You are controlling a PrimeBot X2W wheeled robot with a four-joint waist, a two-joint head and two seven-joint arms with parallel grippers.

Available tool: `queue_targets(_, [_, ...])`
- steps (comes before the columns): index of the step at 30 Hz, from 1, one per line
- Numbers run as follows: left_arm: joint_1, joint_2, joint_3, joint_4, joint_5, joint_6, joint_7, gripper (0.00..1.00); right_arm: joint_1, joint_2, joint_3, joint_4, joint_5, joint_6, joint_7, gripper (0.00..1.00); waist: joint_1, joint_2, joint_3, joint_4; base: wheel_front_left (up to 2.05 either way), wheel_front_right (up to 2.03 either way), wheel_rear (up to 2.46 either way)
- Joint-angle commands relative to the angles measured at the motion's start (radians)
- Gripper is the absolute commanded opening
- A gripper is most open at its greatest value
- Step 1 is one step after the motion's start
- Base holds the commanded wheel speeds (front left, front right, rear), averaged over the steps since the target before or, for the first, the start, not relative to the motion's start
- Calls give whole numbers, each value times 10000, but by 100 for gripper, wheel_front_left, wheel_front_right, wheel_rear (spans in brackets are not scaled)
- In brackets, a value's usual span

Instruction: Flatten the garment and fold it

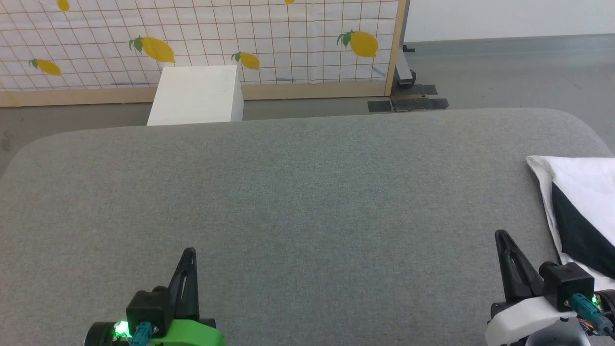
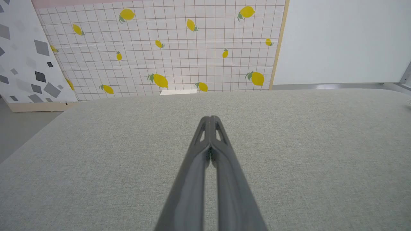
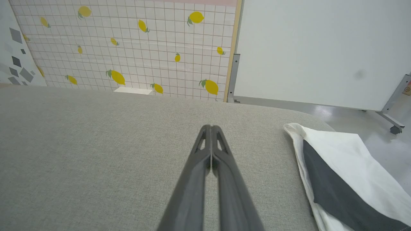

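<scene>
Shirt: the shirt (image 1: 584, 211) lies in a folded white-and-black stack at the right edge of the grey table (image 1: 298, 192).
Left gripper: the left gripper (image 1: 190, 253) has its fingers pressed together, holding nothing, over bare table.
Right gripper: the right gripper (image 1: 501, 235) is pinched closed and empty, near the shirt, not touching it.

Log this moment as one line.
left gripper: shut, empty | right gripper: shut, empty | T-shirt: untouched, right edge of grey surface

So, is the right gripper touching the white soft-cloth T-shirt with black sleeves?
Apart. The right wrist view shows bare grey fabric surface between the shut right gripper and the white T-shirt.
</scene>
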Motion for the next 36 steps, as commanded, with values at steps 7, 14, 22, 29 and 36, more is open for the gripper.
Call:
queue_targets(7, [-350, -82, 157, 64, 175, -124, 188, 0, -287, 12, 94, 48, 76, -8, 69, 0, 0, 0, 9, 4, 0, 0, 0])
queue_targets(14, [-455, -126, 253, 105, 262, -186, 324, 0, -362, 13, 158, 72, 85, -9, 126, 0, 0, 0, 16, 8, 0, 0, 0])
queue_targets(22, [-611, -191, 396, 165, 391, -277, 527, 0, -473, 15, 253, 108, 98, -10, 211, 0, 0, 0, 28, 13, 0, 0, 0])
queue_targets(29, [-747, -247, 520, 217, 503, -357, 703, 0, -569, 16, 335, 138, 110, -12, 285, 0, 0, 0, 38, 18, 0, 0, 0])
queue_targets(36, [-855, -293, 619, 259, 593, -421, 844, 0, -646, 18, 400, 163, 119, -13, 344, 0, 0, 0, 47, 22, 0, 0, 0])
